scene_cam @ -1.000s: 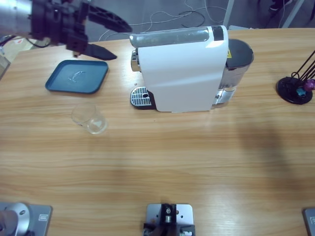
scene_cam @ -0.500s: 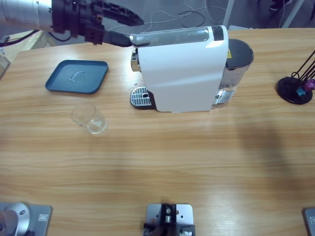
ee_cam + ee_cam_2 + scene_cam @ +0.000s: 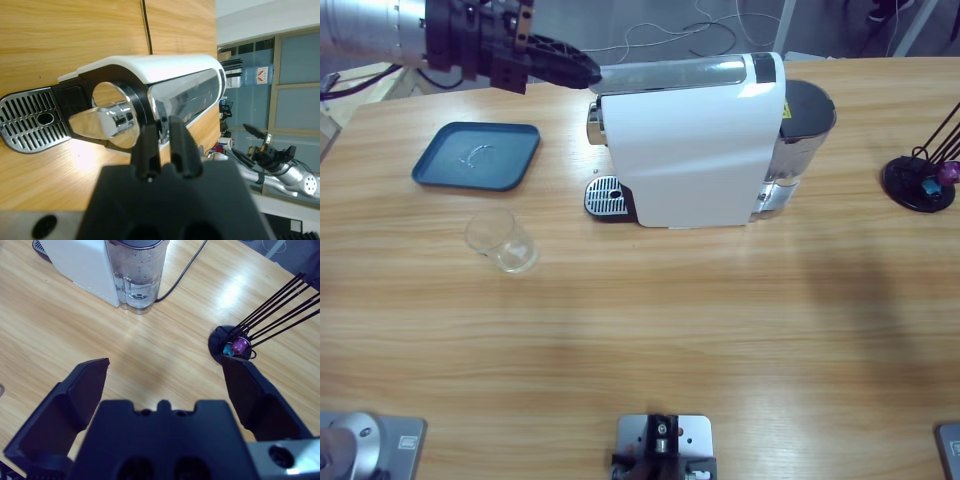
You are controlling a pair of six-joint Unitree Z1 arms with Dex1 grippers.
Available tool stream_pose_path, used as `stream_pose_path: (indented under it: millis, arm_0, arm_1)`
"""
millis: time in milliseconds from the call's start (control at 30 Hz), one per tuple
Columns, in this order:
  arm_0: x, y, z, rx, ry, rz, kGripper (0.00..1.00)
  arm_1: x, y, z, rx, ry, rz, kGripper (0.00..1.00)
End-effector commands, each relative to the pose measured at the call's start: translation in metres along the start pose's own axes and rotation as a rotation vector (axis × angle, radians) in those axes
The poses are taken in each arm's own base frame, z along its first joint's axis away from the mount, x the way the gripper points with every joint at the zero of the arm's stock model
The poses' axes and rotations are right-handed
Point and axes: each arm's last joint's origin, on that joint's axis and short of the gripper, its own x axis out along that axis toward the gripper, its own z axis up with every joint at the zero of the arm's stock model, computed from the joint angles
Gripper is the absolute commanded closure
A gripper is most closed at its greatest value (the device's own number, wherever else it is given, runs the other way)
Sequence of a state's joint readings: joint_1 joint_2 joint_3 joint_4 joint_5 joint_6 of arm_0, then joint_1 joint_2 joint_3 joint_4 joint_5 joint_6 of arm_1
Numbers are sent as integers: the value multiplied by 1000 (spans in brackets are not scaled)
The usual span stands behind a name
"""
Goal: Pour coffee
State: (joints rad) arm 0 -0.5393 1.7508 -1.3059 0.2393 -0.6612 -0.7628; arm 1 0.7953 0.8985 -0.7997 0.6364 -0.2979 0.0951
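Left gripper (image 3: 588,72) at the coffee machine's (image 3: 690,150) 10 o'clock corner, jaws nearly together, gripping the lid lever's front end. Right gripper (image 3: 167,382) spread wide over bare table (image 3: 150,355). Empty glass (image 3: 502,240) at machine's 8 o'clock; no coffee visible.

No words, brand names or numbers can be read anywhere. A yellow sticker (image 3: 785,108) sits on the white coffee machine (image 3: 690,150) toward three o'clock, its print illegible. The water bottle (image 3: 258,76) in the room carries a red mark, unreadable.
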Motion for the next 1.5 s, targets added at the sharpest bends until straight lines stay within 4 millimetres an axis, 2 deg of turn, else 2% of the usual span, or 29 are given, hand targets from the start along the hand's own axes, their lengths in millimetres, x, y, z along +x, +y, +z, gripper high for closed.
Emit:
stream_pose_path:
  millis: [33, 100, 167, 200, 233, 267, 300, 367, 467, 567, 667, 733, 933, 1000, 1200, 1333, 1433, 1500]
  arm_0:
    - [-49, -96, -12, 158, -129, -163, 1000]
    - [-66, -116, -16, 206, -194, -184, 1000]
    - [-77, -125, -18, 268, -237, -189, 1000]
    - [-78, -124, -21, 296, -238, -177, 834]
    - [-78, -120, -26, 343, -233, -152, 300]
    - [-78, -113, -37, 458, -248, -99, 47]
    - [-78, -105, -52, 612, -265, -22, 10]
    - [-88, -78, -89, 834, -276, 162, 4]
    - [-100, -37, -133, 1006, -217, 416, 4]
    - [-116, -4, -160, 1028, -205, 560, 4]
    - [-126, 11, -174, 1024, -205, 578, 4]
    - [-129, 13, -176, 1021, -214, 582, 4]
    - [-125, 13, -174, 1016, -220, 596, 4]
    - [-123, 14, -173, 1010, -212, 599, 4]
    - [-122, 17, -175, 999, -208, 600, 4]
    - [-122, 17, -175, 992, -209, 599, 4]
    - [-121, 18, -175, 982, -207, 601, 4]
    - [-120, 18, -175, 974, -205, 601, 4]
  arm_1:
    - [-5, -3, -8, 47, -32, -29, 193]
    - [-8, -5, -4, 62, -57, -35, 197]
    - [-4, -7, 1, 111, -59, -61, 202]
    - [1, -7, 3, 141, -47, -78, 205]
    - [6, -9, 6, 178, -32, -103, 235]
    - [12, -12, 9, 222, -18, -133, 313]
    - [18, -16, 10, 267, -2, -170, 331]
    - [40, -27, 10, 334, 67, -278, 328]
    - [84, -49, -5, 471, 148, -404, 322]
    - [122, -63, -15, 565, 194, -443, 314]
    - [152, -71, -21, 583, 216, -464, 312]
    - [163, -76, -25, 593, 213, -489, 312]
    - [178, -80, -28, 605, 209, -477, 338]
    - [179, -80, -35, 604, 199, -489, 444]
    - [200, -82, -47, 616, 201, -452, 452]
    - [206, -86, -53, 620, 201, -455, 456]
    - [206, -89, -58, 619, 197, -463, 569]
    - [205, -89, -59, 615, 192, -463, 586]
